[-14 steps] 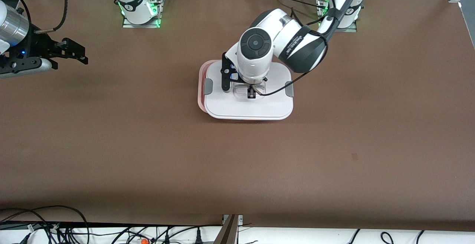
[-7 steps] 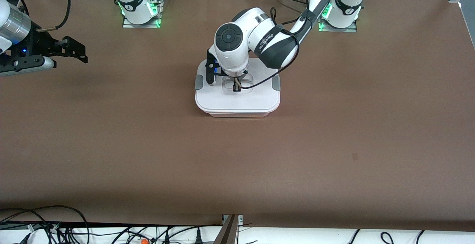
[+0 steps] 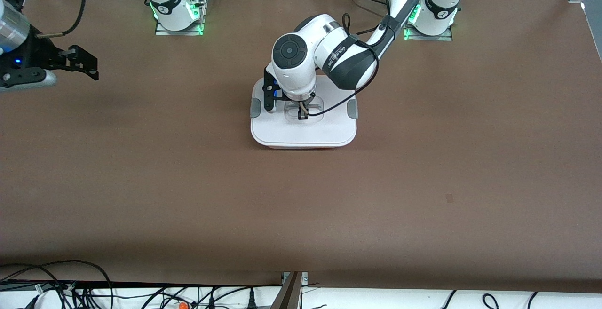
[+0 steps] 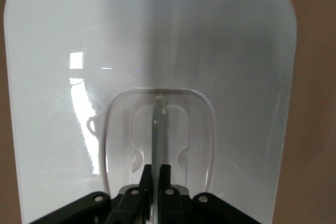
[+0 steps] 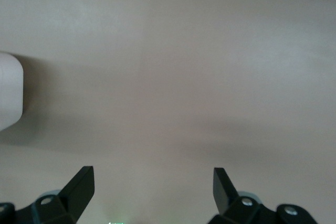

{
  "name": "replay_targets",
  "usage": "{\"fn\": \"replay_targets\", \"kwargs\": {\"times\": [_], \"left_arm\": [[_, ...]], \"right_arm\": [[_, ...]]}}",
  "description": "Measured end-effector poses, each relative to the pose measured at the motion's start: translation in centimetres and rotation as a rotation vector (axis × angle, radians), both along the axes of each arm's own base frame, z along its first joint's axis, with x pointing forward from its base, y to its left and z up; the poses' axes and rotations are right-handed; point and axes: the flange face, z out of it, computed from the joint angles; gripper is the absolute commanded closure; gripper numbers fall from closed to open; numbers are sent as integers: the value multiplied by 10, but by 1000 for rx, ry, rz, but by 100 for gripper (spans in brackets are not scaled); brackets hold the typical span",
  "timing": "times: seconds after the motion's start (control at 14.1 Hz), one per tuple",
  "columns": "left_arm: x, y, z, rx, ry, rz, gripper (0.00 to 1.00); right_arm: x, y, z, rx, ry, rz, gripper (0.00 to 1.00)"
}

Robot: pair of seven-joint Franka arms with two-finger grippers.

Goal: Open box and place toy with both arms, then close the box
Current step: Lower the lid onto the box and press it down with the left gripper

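Note:
The box stands mid-table with its white lid [image 3: 303,130] lying over it; only a thin reddish-pink strip [image 3: 305,146] shows under the lid's near edge. Grey clips [image 3: 254,108] [image 3: 352,108] sit at the lid's two ends. My left gripper [image 3: 303,115] is shut on the clear handle in the lid's recessed centre; the left wrist view shows the gripper [image 4: 157,174] clamped on the thin handle [image 4: 156,124] over the lid [image 4: 236,77]. My right gripper [image 3: 91,67] hangs open and empty over bare table at the right arm's end. The toy is hidden.
The brown table [image 3: 423,182] surrounds the box. The right wrist view shows the open right gripper [image 5: 153,179] over bare table with a white corner of the box [image 5: 9,93] at the frame's edge. Cables [image 3: 70,290] lie along the table's near edge.
My left gripper carried the lid toward the right arm's end and lowered it over the box, covering the pink rim. My right gripper drew back slightly toward the table's end.

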Motion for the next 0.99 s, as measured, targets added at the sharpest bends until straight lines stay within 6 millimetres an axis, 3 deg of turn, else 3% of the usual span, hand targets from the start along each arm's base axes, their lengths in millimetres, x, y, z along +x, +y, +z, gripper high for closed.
{"fn": "replay_targets", "kwargs": {"times": [0.42,0.85,0.92,0.99], "left_arm": [[-7,-4,-5,11,3,-5,100],[-18,-13,-9,36,-11,-32,99],[-18,-13,-9,41,-17,-35,1],[-19,-13,-9,46,-24,-41,0]], "right_arm": [[0,7,7,75,-8,-13,0],[1,-1,7,77,-6,-26,0],[2,-1,5,76,-3,-27,0],[3,-1,4,76,0,-27,0]]}}
